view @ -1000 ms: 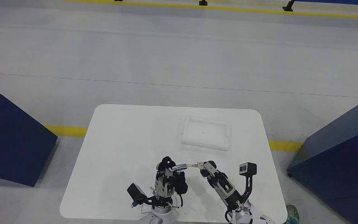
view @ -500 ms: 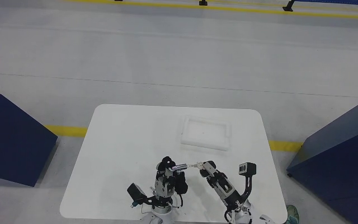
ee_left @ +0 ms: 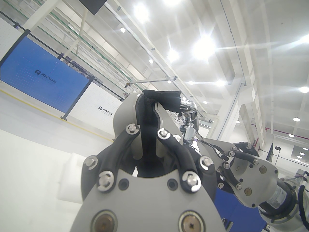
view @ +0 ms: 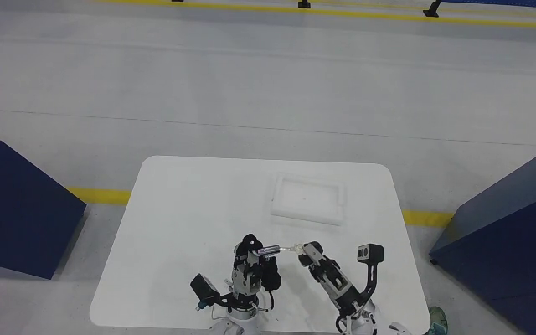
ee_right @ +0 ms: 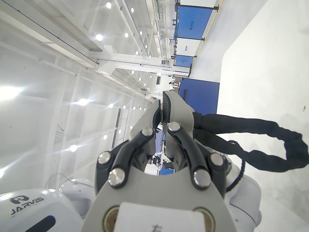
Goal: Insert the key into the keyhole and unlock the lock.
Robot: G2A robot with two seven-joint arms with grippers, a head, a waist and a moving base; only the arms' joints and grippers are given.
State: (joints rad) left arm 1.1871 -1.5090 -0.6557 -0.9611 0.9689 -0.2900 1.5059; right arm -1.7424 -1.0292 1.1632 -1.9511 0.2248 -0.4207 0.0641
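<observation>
Here, a two-armed robot holds a shiny silver metal lock (ee_left: 189, 119) and a small slim silver key (view: 291, 247) end to end.

The left gripper (view: 254, 249) has its jaws drawn narrow around the lock, holding it up off a rounded white table (view: 184, 218), close to the table's front edge. Directly across from it, the right gripper (view: 306, 250) has its jaws pinched nearly shut on the key, whose tip points at the lock and meets it. From where I stand I cannot tell whether the key sits inside the keyhole. A loop of black braided cable sleeve (ee_right: 241, 119) hangs just beside the right gripper. Farther back on the table, well apart from both grippers, lies a shallow white rectangular foam tray (view: 306, 219).
</observation>
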